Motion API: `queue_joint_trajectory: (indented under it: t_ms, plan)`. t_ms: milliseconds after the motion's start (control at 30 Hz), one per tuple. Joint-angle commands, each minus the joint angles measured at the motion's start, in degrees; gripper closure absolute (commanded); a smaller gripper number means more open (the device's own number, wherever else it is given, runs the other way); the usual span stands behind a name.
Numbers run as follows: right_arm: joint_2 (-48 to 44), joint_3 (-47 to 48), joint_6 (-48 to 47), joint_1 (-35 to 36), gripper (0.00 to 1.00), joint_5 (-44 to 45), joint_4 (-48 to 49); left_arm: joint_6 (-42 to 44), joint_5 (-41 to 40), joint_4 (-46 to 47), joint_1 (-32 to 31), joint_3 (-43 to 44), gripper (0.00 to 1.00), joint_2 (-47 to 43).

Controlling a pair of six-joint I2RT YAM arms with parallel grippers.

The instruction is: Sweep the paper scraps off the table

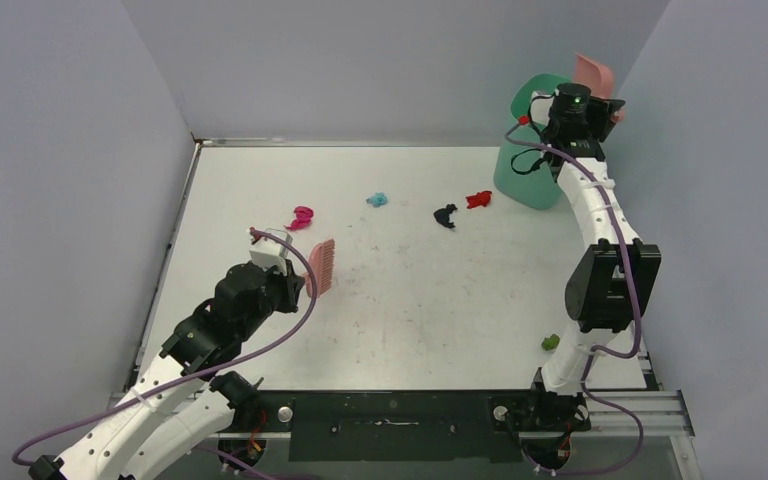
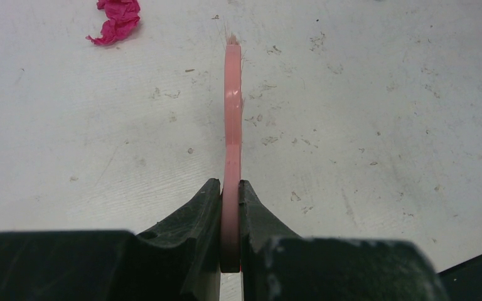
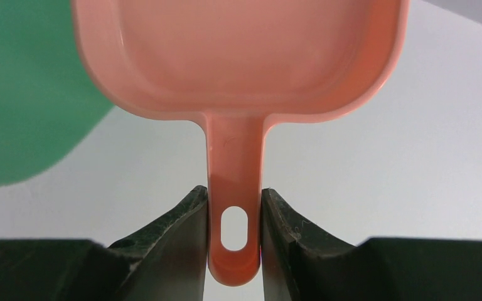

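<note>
On the white table (image 1: pixel 430 300) lie paper scraps: magenta (image 1: pixel 301 217), light blue (image 1: pixel 377 199), black (image 1: pixel 445 216), red (image 1: pixel 478 200) and green (image 1: pixel 550 342) near the right arm's base. The magenta scrap also shows in the left wrist view (image 2: pixel 118 19). My left gripper (image 1: pixel 295 272) is shut on the pink brush (image 1: pixel 321 266), seen edge-on in the left wrist view (image 2: pixel 232 125), held just right of the magenta scrap. My right gripper (image 1: pixel 585 95) is shut on the handle of the pink dustpan (image 3: pixel 245 56), raised high over the green bin (image 1: pixel 525 150).
The green bin stands at the table's far right corner; it also shows in the right wrist view (image 3: pixel 25 94). Grey walls close in the table on the left, back and right. A black rail (image 1: pixel 390 410) runs along the front edge.
</note>
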Motion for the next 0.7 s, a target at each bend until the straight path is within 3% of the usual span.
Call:
queue_joint_trajectory:
  t_ms: [0,200,467,667]
  plan:
    - [-5.0,3.6,-1.0,-0.5,0.95,4.1,4.2,0.7,0.0,3.2,0.2,0.8,1.0,-0.3]
    - [-5.6,5.2,5.5,-0.9,0.95,2.9,0.8,0.8,0.0,3.2,0.2,0.7,1.0,-0.4]
    - [-9.0,15.0,33.4,-1.5,0.95,-6.7,-21.2,0.8,0.2,3.2,0.2,1.2,1.0,-0.1]
    - [-17.9,11.4,47.3,-0.5,0.95,-19.4,-33.1,0.7,-2.6,3.1,0.4,1.4,1.0,-0.6]
